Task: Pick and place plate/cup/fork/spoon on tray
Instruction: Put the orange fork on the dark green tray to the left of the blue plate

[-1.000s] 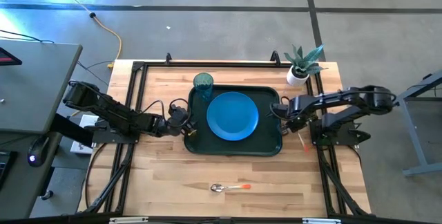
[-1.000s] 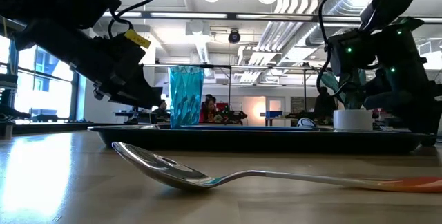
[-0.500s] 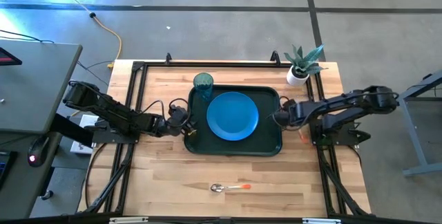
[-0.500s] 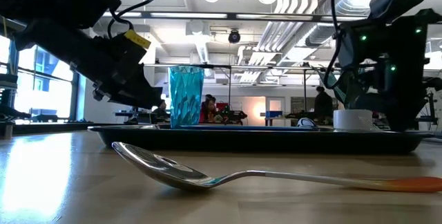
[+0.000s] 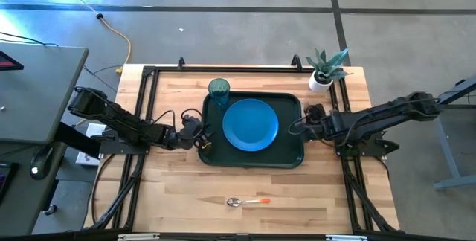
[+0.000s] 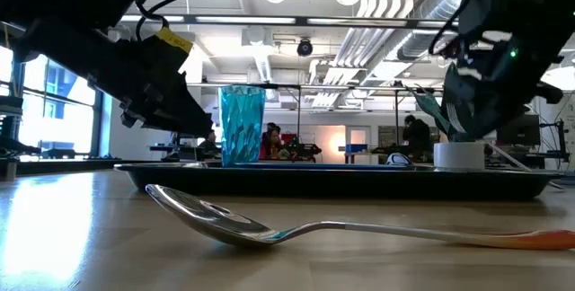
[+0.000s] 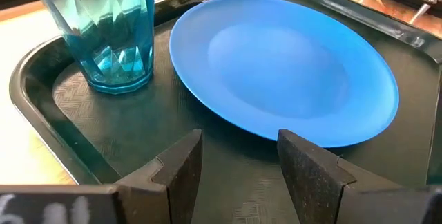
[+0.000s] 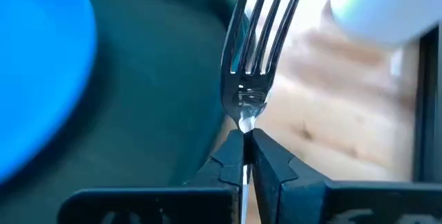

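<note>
The dark tray (image 5: 291,155) lies mid-table. The blue plate (image 5: 251,124) lies flat in it, and the teal cup (image 5: 219,88) stands upright in its far left corner. The spoon (image 5: 248,201) lies on the wood near the front edge and also shows in the low view (image 6: 269,228). My left gripper (image 5: 202,141) is open and empty, low over the tray's left end. In the left wrist view (image 7: 238,148) its fingers stand short of the plate's rim (image 7: 276,58). My right gripper (image 5: 299,128) is at the tray's right rim, shut on the fork (image 8: 259,30). My right gripper pinches the fork's thin neck (image 8: 242,119), just behind the tines, between its two fingertips. The fingers slant down from the table's right and lie along the fork. The tines stick out ahead over the tray's right rim. The handle shows beyond the fingers.
A white pot with a green plant (image 5: 321,77) stands at the far right corner, close behind my right arm; it also shows in the low view (image 6: 459,154). Black frame rails (image 5: 149,107) run along the table's left, right and far sides.
My right gripper has moved a little toward the table's far edge along the tray's right rim, its arm stretching out flatter, and it has stayed shut on the fork.
</note>
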